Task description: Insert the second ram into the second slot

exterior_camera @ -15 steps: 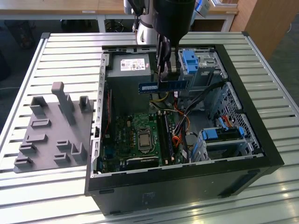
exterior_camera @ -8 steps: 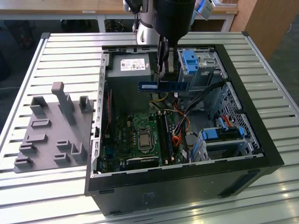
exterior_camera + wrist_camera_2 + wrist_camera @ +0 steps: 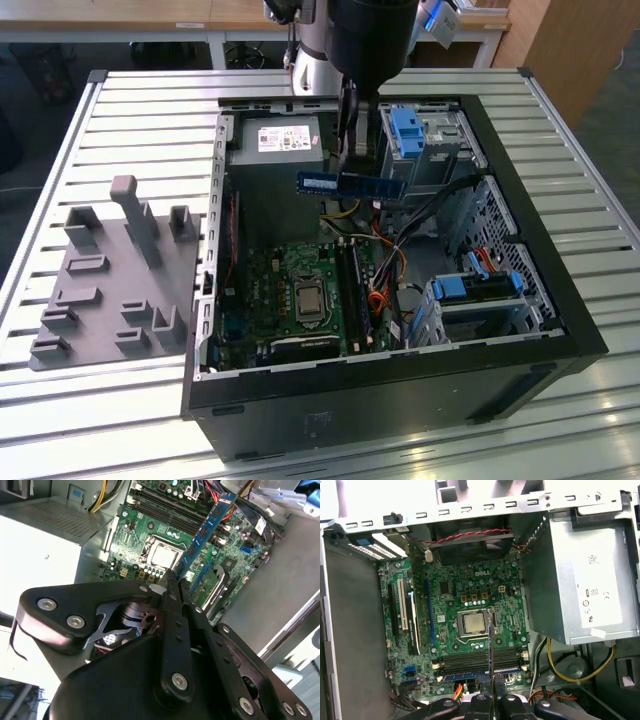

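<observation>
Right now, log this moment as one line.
gripper: shut on second ram | second ram: held level in air above motherboard of open computer case | insertion: not yet done

Exterior view: high, overlooking the whole computer case (image 3: 380, 400). Both wrist views: close, past the gripper (image 3: 173, 577) (image 3: 491, 682), facing its motherboard (image 3: 145, 535) (image 3: 485, 587).

Blue ram (image 3: 350, 185), green motherboard (image 3: 481, 589), black gripper (image 3: 176, 578)

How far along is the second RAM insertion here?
One blue stick already looks seated in the memory slots. The tool holds the second ram in the air above the motherboard. It is not in any slot yet.
</observation>
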Tool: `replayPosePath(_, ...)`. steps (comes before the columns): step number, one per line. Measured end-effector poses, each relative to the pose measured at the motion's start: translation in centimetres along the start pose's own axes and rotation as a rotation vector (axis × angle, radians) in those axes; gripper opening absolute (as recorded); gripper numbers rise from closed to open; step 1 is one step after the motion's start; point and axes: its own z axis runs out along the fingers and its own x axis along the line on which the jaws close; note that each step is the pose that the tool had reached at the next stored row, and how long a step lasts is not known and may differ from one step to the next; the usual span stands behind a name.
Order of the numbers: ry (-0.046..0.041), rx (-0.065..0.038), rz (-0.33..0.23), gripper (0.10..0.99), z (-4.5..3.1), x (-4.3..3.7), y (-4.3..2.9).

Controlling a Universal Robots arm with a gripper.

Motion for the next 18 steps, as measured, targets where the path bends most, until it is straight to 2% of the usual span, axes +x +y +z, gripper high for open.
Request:
replayPosePath(15,0.0003,0.002,0.138,0.137,0.01,0.0,-0.01)
replayPosePath(18,0.0001,0.003,0.181,0.137,0.01,0.0,-0.01)
